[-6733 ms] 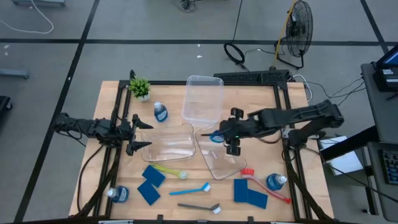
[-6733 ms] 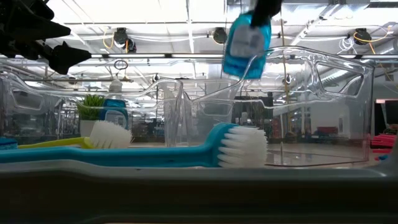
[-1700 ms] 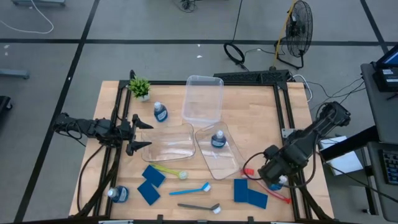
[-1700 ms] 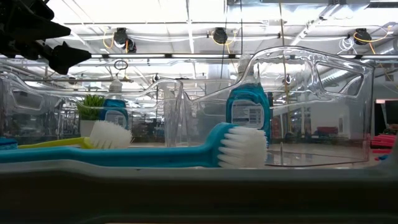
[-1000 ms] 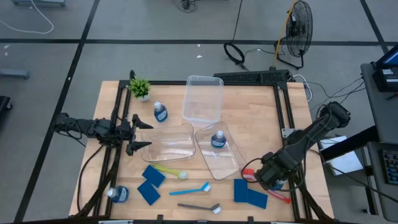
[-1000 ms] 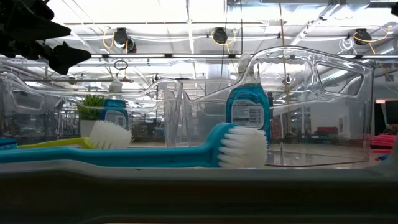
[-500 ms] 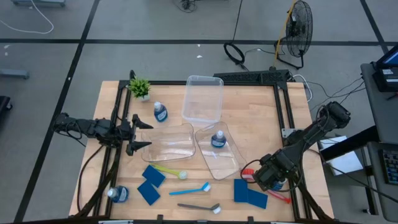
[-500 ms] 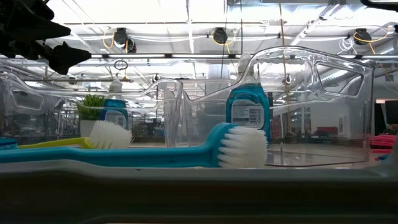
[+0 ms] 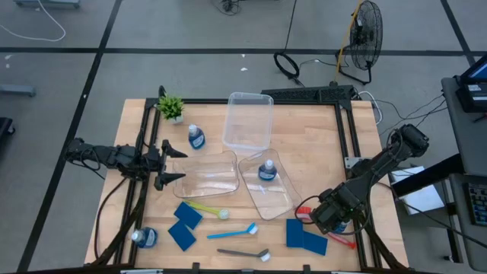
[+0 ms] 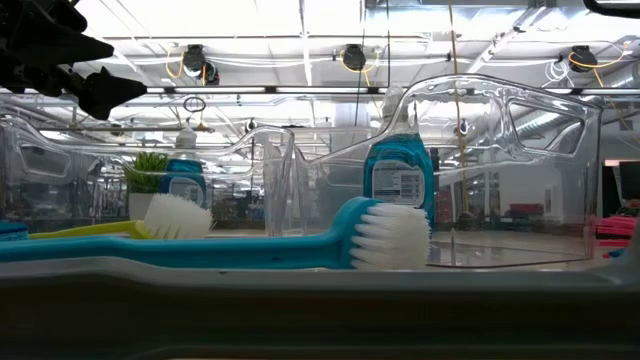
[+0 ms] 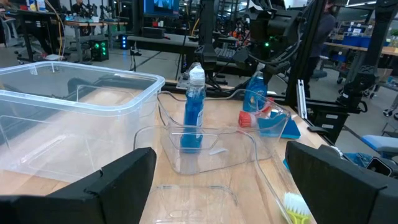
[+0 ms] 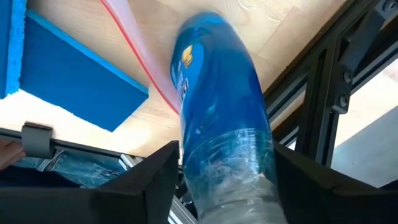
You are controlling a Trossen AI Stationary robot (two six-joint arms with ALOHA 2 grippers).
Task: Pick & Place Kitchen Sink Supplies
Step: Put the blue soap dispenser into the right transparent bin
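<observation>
high view: one bottle (image 9: 265,170) stands upright in the right bin (image 9: 268,185); other supplies loose on the bench (image 9: 312,156). right pincer (image 9: 327,217) low over the near-right bottle.
left wrist view: left pincer (image 11: 217,180) wide, empty.
right wrist view: bottle (image 12: 217,106) between the fingers — long axis along them; grip closure unclear.

Bright overhead ceiling light, glare through clear bins (image 10: 520,150), blurred close-ups.

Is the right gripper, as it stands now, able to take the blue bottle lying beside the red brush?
Probably yes. The right gripper is already down over the bottle, one finger on each side, the bottle between them. The red brush lies close alongside and might get nudged.
</observation>
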